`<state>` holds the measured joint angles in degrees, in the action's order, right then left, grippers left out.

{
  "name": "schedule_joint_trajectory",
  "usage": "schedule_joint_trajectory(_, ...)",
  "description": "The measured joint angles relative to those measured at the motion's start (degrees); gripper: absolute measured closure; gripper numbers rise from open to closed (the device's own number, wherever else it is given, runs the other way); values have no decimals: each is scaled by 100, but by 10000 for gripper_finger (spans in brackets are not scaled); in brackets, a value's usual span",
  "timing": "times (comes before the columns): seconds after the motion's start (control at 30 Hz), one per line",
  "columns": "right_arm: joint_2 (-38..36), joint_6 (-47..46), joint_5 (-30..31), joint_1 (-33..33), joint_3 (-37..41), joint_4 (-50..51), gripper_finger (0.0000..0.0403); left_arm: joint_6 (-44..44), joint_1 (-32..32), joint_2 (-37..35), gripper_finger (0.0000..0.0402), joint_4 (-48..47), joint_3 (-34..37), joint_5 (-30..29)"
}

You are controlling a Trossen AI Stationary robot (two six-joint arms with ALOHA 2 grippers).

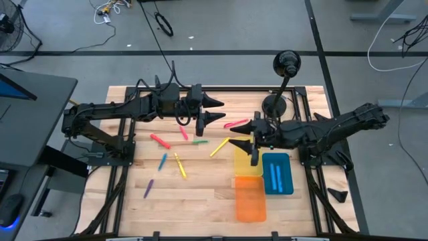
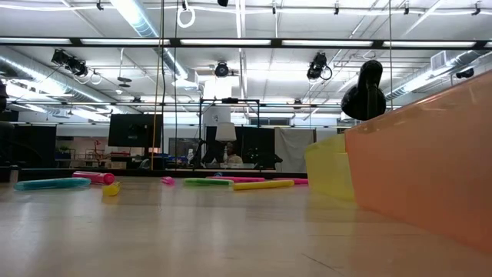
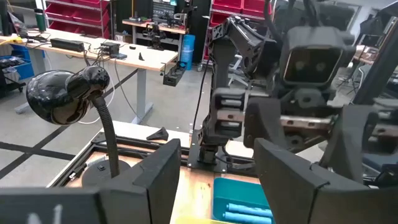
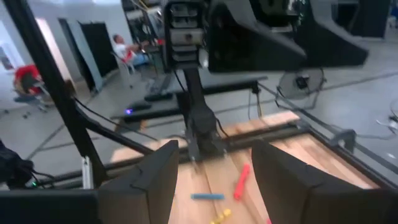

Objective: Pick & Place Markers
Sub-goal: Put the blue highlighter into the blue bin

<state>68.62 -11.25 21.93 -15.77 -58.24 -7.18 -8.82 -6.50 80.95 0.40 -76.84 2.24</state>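
Note:
Several markers lie flat on the wooden table: red (image 1: 160,140), pink (image 1: 183,132), green (image 1: 199,142), yellow (image 1: 219,147), blue (image 1: 162,161), a second yellow (image 1: 180,165), purple (image 1: 148,188) and a pink-red one (image 1: 235,124). My left gripper (image 1: 221,110) is open and empty over the far middle of the table. My right gripper (image 1: 235,134) faces it, open and empty, between the pink-red marker and the yellow one. Both wrist views show open, empty fingers: the left (image 3: 217,155) and the right (image 4: 214,155). Neither gripper shows in the low view.
A yellow tray (image 1: 247,163), an orange tray (image 1: 250,199) and a blue tray (image 1: 277,173) holding blue markers stand at the right. A black gooseneck lamp (image 1: 286,65) stands on its base (image 1: 274,104) at the far right. Bare wood lies near the front left.

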Motion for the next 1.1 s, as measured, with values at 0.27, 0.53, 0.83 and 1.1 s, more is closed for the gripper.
schedule_joint_trajectory(0.27,2,81,-41,0,0,-59,197,-149,0,0,193,-2,0,-22)
schedule_joint_trajectory(0.53,2,83,-50,0,0,-55,197,-1298,-415,-7,193,-577,0,-460)
schedule_joint_trajectory(0.83,2,184,-46,11,0,-81,197,-2238,-1259,-7,193,-1412,0,-458)
schedule_joint_trajectory(1.1,2,125,-41,164,0,-92,197,-3322,-2179,19,193,-2170,0,-284)
